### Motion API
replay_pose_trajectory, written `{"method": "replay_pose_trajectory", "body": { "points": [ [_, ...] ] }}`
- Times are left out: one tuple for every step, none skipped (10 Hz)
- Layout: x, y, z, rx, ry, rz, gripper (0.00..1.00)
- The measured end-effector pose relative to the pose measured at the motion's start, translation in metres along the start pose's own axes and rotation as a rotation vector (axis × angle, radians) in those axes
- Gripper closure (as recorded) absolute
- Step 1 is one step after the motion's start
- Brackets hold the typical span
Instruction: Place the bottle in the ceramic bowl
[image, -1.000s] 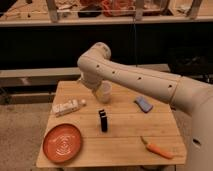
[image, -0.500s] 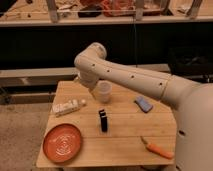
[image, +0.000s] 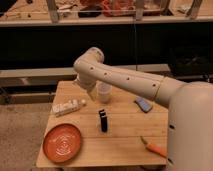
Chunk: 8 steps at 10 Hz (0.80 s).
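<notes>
Camera view: the bottle (image: 67, 106) lies on its side on the left part of the wooden bench (image: 125, 136), cap towards the middle, apart from the orange bowl (image: 62, 143) at the front left corner. The pale arm (image: 125, 80) reaches in from the right and bends down over the back of the bench. Its jaws hang just left of a clear cup (image: 103, 92), above the bottle; they stand apart and hold nothing. A black block (image: 102, 120) stands mid-bench, and a carrot (image: 154, 147) lies front right.
</notes>
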Motion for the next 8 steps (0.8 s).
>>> {"method": "replay_pose_trajectory", "body": {
  "points": [
    [-0.001, -0.001, 0.006, 0.003, -0.004, 0.001, 0.2],
    [-0.004, -0.003, 0.016, 0.005, -0.011, 0.002, 0.2],
    [-0.008, -0.005, 0.025, 0.002, -0.017, 0.001, 0.2],
    [-0.013, -0.008, 0.032, 0.0, -0.022, -0.002, 0.2],
    [-0.019, -0.012, 0.041, -0.002, -0.031, -0.005, 0.2],
    [-0.021, -0.013, 0.046, -0.004, -0.036, -0.004, 0.2],
    [-0.022, -0.013, 0.051, -0.006, -0.039, 0.0, 0.2],
    [-0.028, -0.017, 0.055, -0.009, -0.049, 0.007, 0.2]
  ]
}}
